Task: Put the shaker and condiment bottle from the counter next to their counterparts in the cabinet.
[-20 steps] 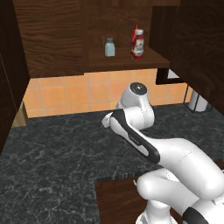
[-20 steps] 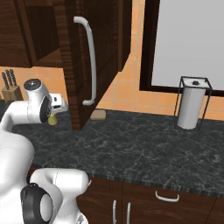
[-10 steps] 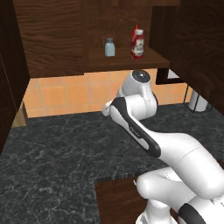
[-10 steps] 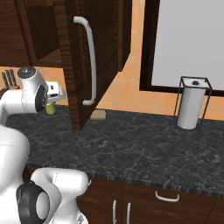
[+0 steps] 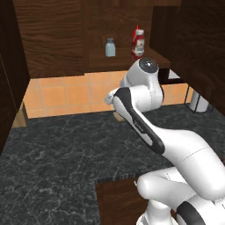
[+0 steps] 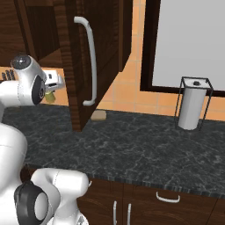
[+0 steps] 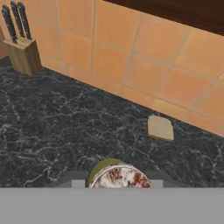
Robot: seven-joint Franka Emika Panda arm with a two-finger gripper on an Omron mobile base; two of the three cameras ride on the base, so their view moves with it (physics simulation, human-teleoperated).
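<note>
The fingers (image 6: 52,92) pinch the yellow shaker (image 6: 50,97), held up in the air above the dark marbled worktop (image 6: 145,149) just left of the open cabinet door (image 6: 83,57). From the hand, its top faces up over the stone, with a small tan slice of bread by the orange tiles and a knife block (image 7: 22,48) off to one side. On the cabinet shelf (image 5: 127,60) stand a pale grey-blue shaker (image 5: 110,47) and, a little apart, two tall red condiment bottles, one behind the other.
</note>
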